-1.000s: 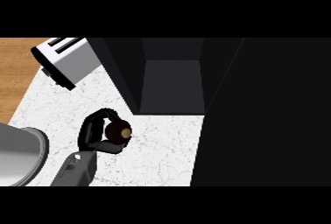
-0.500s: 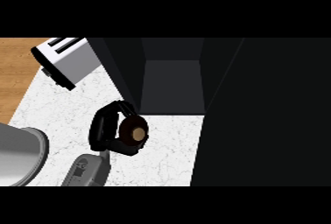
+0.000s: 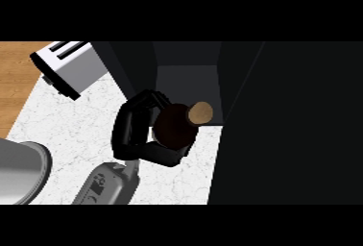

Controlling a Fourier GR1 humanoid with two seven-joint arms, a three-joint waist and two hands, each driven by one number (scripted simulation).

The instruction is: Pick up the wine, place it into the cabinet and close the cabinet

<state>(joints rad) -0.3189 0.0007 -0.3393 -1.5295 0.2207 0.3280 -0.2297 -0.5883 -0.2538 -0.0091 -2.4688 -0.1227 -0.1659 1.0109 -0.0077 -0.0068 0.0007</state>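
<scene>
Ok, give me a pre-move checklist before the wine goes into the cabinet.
1. Wine held: ok. The left hand is curled round the wine.
2. Cabinet open: ok. The cabinet shows a dark open compartment just ahead of the bottle.
3. Bottle aim: ok. Its cork end points toward the opening, at its front edge.
4. Path past the toaster: ok. It stands off to the left, apart from the hand.
5. Space inside the compartment: cannot tell, too dark.
6. Right hand ready for the door: cannot tell, not in view.
</scene>
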